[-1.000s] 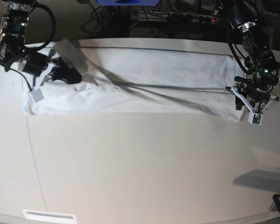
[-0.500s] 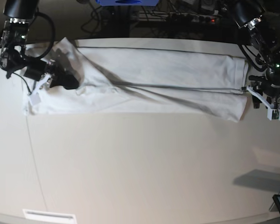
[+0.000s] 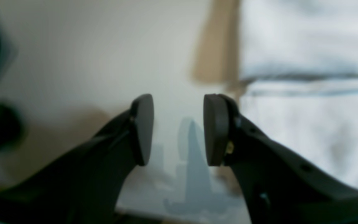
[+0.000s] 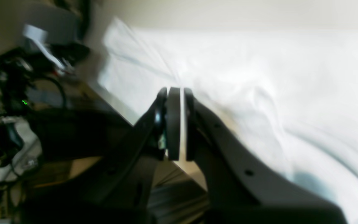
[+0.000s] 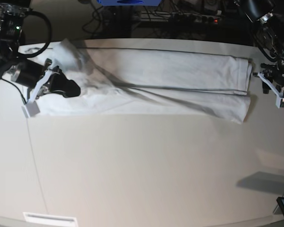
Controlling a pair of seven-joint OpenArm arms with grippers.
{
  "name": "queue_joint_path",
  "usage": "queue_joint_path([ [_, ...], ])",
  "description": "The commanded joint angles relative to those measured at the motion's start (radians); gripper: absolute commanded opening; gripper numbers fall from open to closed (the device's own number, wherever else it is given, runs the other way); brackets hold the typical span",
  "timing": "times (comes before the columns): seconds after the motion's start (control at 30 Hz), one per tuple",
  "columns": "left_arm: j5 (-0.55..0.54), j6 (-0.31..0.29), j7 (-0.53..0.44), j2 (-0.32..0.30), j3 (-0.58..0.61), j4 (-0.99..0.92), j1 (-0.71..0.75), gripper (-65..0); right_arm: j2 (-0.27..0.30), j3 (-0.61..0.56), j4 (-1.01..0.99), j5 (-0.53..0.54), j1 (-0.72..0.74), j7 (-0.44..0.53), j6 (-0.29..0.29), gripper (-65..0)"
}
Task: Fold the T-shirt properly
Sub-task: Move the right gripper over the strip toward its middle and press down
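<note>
- Leftmost in the base view, the right tool (image 5: 68, 88) is raised over the shirt's (image 5: 165, 75) end, its jaws pressed shut; the right wrist view shows only a thin pale sliver between the pads (image 4: 173, 124), and whether that is pinched cloth cannot be told.
- Beside it a loose flap of the shirt stands up off the bench (image 5: 146, 170), near the far edge.
- Next, the shirt lies as a long folded band across the far part of the bench, running nearly its whole width, with a dark crease line along its length and a slanting wrinkle through the middle.
- Nearer the camera, the bench is a smooth off-white surface with a faint seam running down its left side and a white slotted strip (image 5: 50, 219) at the near-left edge.
- Behind the bench the room is dark, with cables (image 5: 109, 19) and a power strip (image 5: 199, 18) showing a small red light.
- At the right, the shirt's end is folded back on itself just short of the left tool (image 5: 276, 90).
- That left tool hangs just beyond the shirt's edge with its jaws parted and nothing between them; its wrist view shows bare bench under the gap and the shirt to one side.
- Far right, a grey shadow falls on the bench.
</note>
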Motion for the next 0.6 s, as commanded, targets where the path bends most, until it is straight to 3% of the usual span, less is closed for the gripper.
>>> queue_joint_path([
  [0.0,-0.010,0.004,-0.022,-0.024,-0.012,0.015,-0.002,-38.5,0.017,-0.009,0.024,0.032,0.012,0.014,0.002,-63.4],
  [0.07,-0.008,0.004,-0.024,-0.027,-0.038,0.015,0.046,-38.5,0.029,-0.032,0.030,-0.011,0.001,0.017,0.002,-63.4],
  [0.17,-0.010,-0.016,-0.037,-0.027,-0.071,0.020,0.110,-38.6,0.031,-0.117,0.047,-0.159,0.001,0.018,0.002,-63.4],
  [0.3,-0.002,-0.016,-0.107,-0.029,-0.080,0.024,0.190,-38.6,0.012,-0.345,0.049,-0.310,0.023,0.091,0.001,-63.7],
  [0.43,-0.007,-0.016,-0.123,-0.029,-0.080,0.047,0.219,-38.8,-0.017,-0.545,0.047,-0.383,0.052,0.153,-0.001,-63.8],
  [0.57,-0.010,-0.016,-0.123,-0.022,-0.080,0.063,0.221,-39.0,-0.071,-0.671,0.044,-0.416,0.099,0.164,-0.002,-63.8],
])
